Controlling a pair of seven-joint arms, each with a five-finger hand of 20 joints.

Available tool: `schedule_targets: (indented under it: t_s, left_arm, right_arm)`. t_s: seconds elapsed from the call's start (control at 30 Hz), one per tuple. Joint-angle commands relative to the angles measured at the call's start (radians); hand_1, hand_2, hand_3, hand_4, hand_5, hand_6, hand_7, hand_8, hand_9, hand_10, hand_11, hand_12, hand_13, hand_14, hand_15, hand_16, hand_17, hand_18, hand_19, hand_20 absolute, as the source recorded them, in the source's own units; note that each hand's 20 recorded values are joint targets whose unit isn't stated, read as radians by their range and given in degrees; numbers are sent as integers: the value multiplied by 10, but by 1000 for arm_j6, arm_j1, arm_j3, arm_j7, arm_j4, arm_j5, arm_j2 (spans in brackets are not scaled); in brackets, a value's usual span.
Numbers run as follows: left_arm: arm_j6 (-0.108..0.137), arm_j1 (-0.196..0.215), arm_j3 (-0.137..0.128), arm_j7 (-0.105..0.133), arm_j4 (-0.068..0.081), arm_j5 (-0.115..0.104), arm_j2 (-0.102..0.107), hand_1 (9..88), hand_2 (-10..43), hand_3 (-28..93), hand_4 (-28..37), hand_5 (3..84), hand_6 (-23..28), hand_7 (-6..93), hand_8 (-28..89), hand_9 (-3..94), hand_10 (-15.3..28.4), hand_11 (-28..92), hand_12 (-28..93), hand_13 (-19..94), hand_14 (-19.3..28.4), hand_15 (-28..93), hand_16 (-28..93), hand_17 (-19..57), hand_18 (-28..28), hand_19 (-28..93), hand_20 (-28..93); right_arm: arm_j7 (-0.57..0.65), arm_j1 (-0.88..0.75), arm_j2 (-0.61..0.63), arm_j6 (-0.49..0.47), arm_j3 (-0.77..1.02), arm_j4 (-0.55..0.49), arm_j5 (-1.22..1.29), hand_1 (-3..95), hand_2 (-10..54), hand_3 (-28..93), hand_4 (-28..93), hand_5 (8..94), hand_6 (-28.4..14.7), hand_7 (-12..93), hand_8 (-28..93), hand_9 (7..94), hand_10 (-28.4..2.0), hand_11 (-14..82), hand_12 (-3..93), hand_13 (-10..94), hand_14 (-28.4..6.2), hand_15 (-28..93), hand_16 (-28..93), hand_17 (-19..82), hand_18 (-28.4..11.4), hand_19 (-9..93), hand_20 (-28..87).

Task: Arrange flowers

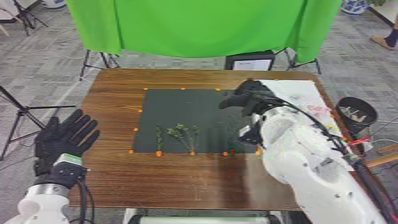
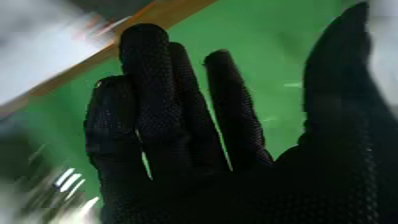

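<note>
A: Head view: bushy green leafy sprig [image 1: 180, 131], seven o'clock on dark grey mat [image 1: 188, 107]. Handling?

B: Probably light, fragile; pinch lower stem. Black-gloved left robot hand [image 1: 62, 140], nine o'clock, slightly open.

A: Wrist view?

B: Black-gloved right robot hand [image 2: 222, 195]: part open, empty.

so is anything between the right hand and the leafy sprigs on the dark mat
Nothing visible: the right hand is at the far right of the dark mat, the leafy sprigs lie toward its near edge, and flat mat runs between.
</note>
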Motion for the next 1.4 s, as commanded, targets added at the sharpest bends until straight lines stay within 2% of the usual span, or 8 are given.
schedule_targets:
  t_s: [0.03,0.17,0.4,0.6,0.8,1.0,1.07,1.4]
  left_arm:
    - [-39,-40,24,-6,11,30,64,242,152,728,-283,480,104,126,-71,404,157,201,120,280,169,362,-76,-57,167,389,94]
    - [-29,-76,32,6,16,20,76,245,151,728,-283,488,99,121,-76,415,150,192,113,286,163,343,-81,-53,165,385,92]
    - [-28,-112,53,-23,23,29,64,245,151,727,-283,489,103,122,-73,414,154,196,117,286,166,354,-75,-54,164,386,94]
    - [-19,-117,69,8,20,15,60,243,149,730,-283,489,107,121,-71,409,161,199,120,283,170,363,-72,-56,164,388,95]
    - [-20,-125,81,-11,20,21,43,243,148,730,-283,488,108,122,-70,409,163,202,122,283,170,367,-73,-56,164,388,95]
    - [-24,-134,90,-12,24,19,38,243,148,730,-283,488,110,122,-70,407,167,203,124,283,171,370,-72,-56,164,388,95]
    - [-26,-136,91,-17,24,23,35,243,148,729,-283,488,111,122,-70,407,167,202,124,283,171,370,-73,-56,164,388,95]
    - [-21,-98,72,-18,13,14,21,243,148,729,-283,488,111,123,-71,405,169,203,125,282,172,370,-73,-55,164,389,95]
  right_arm:
    - [127,94,95,-141,44,130,49,277,-95,647,-203,547,-132,58,-76,568,-237,110,167,658,-170,580,228,385,-266,888,296]
    - [154,100,86,-218,31,151,77,282,-95,639,-212,521,-138,52,-72,543,-243,106,169,638,-178,591,228,378,-272,891,296]
    - [211,126,36,-259,1,243,116,269,-95,621,-229,509,-168,30,-71,525,-252,94,168,633,-183,622,223,374,-277,893,295]
    - [192,170,14,-216,-56,319,56,266,-95,610,-239,524,-183,36,-73,524,-256,96,172,630,-184,653,220,375,-281,899,299]
    - [177,207,10,-160,-121,411,27,299,-95,646,-235,579,-156,64,-69,573,-240,133,176,644,-169,638,208,388,-273,907,293]
    - [187,218,18,-53,-185,484,-16,429,-95,720,-251,644,-85,212,-70,656,-195,198,183,711,-128,600,217,422,-253,919,278]
    - [181,203,20,-67,-173,483,-27,514,-95,678,-267,657,-62,290,118,687,-178,231,198,728,-118,591,229,433,-245,922,273]
    - [199,152,30,46,-158,479,-58,634,-95,715,-245,597,-17,645,181,818,-104,144,425,829,-29,409,436,481,-225,920,299]
